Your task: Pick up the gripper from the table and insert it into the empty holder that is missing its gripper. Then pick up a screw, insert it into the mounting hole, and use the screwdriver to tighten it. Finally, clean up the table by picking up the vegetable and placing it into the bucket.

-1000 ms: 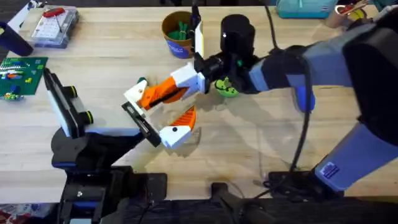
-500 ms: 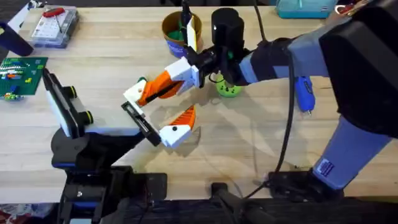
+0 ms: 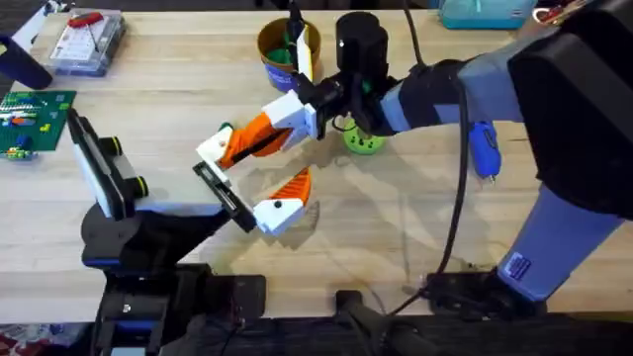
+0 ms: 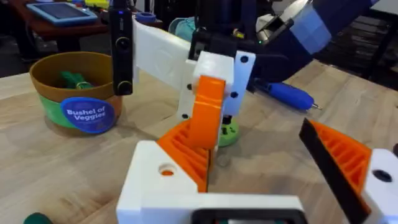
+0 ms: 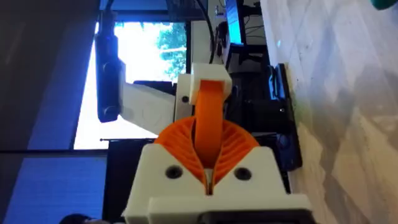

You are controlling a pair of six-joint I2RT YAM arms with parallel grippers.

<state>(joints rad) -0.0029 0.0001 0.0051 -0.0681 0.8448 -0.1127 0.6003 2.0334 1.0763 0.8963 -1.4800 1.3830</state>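
Overhead view: your right tool (image 3: 253, 141) reaches across the middle of the worktop (image 3: 415, 227), clenched on the gripper (image 3: 215, 149). Its orange wedge is pinched between the tool's ribbed orange pads, and its white base juts out past them toward your left arm. That base sits in the free end of the holder (image 3: 218, 188), the black crossbar at the left arm's tip. The matching finger (image 3: 281, 205) with the black dot sits at the holder's other end.

In the left wrist view, the base's orange spot faces the camera, with the right tool (image 4: 208, 109) gripping the wedge behind it. The left tool (image 3: 240, 203) is released.

The green vegetable (image 3: 362, 142) lies on the worktop just beyond the right tool, the bucket (image 3: 269, 44) farther back. A blue screwdriver (image 3: 484, 149) rests well off to the right.
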